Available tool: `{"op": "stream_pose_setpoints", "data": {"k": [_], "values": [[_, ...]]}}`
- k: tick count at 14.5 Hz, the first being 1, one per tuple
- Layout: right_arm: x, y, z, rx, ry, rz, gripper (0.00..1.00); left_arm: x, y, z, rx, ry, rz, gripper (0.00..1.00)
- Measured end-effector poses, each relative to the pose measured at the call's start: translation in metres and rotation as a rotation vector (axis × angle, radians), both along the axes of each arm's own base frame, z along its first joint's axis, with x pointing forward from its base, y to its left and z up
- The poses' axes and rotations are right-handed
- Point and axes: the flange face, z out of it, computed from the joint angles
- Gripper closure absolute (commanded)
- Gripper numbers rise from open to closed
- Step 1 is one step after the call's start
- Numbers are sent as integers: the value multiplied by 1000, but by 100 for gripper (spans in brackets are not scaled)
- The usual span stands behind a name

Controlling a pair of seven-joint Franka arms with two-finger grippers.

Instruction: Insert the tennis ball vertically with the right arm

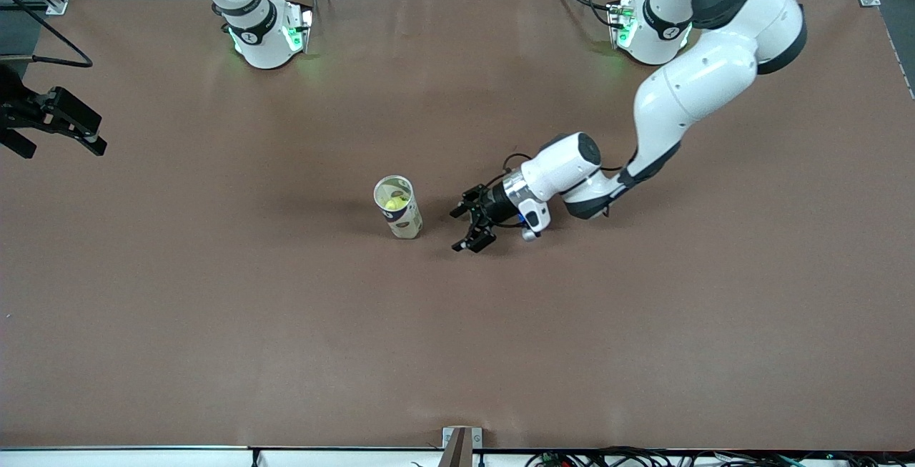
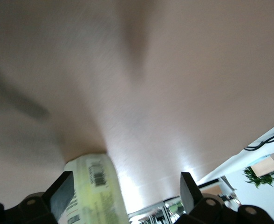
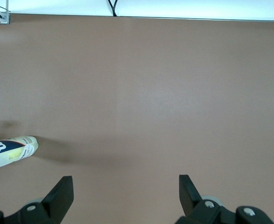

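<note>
Your upright clear plastic can (image 1: 398, 207) holds the yellow tennis ball (image 1: 393, 203); the left end effector (image 1: 472, 224), wide and empty, sits beside it; the right end effector (image 1: 68, 127), wide and empty, waits well apart.

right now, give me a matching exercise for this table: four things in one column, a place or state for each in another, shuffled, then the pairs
Things:
1. tennis ball
2. can
3. left tool
4. right tool

Places or states:
A. open, low beside the can, toward the left arm's end of the table
B. open, at the right arm's end of the table
C. inside the can
D. upright mid-table, mouth open

Pairs: 1-C, 2-D, 3-A, 4-B
</note>
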Motion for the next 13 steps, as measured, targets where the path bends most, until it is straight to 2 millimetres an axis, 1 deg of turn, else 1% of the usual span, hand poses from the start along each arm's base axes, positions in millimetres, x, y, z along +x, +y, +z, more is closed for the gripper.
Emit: {"op": "stream_pose_setpoints", "data": {"k": [2,4,7,10,13], "values": [[0,0,0,0,0,0,0,17,27,9,45,-11,-11,0],[0,0,0,0,0,0,0,28,48,12,87,-34,-24,0],[0,0,0,0,0,-1,0,41,71,13,171,-64,-67,0],[0,-1,0,0,0,-2,0,54,92,19,265,-84,-136,0],[0,-2,0,0,0,-4,0,70,122,27,356,-111,-214,0]]}}
